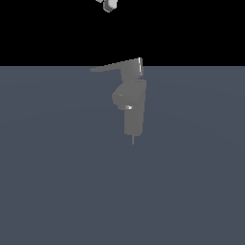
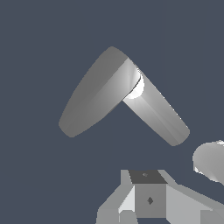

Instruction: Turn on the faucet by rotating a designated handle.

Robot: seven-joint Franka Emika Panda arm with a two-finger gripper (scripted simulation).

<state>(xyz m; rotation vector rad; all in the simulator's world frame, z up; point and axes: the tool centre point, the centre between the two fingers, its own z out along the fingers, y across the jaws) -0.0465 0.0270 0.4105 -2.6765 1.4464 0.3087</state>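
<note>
Fingers first: I cannot tell whether they stand wide or narrow. Only a sliver of the glossy white robot gripper (image 1: 109, 5) shows at the top edge of the exterior view, high above everything and holding nothing, and the wrist view shows just grey gripper body parts with no clear fingertips.

Largest in the scene is the flat slate-blue floor (image 1: 57, 191), running back to a black, featureless backdrop; I see no walls or furniture. On it, roughly at centre, stands the matte grey blocky faucet column (image 1: 134, 110) with a rounded bulge on the exterior view's left and a tiny bright spot. On top sits the thin flat grey tapering lever handle (image 1: 112, 66), pointing toward the exterior view's left. From the wrist view I look down on the faucet (image 2: 155, 113) and handle (image 2: 89, 98).

I judge the approach step is in hand: gripper and handle are well apart. Next I need to descend beside the lever's tip, then push it sideways around its pivot.
</note>
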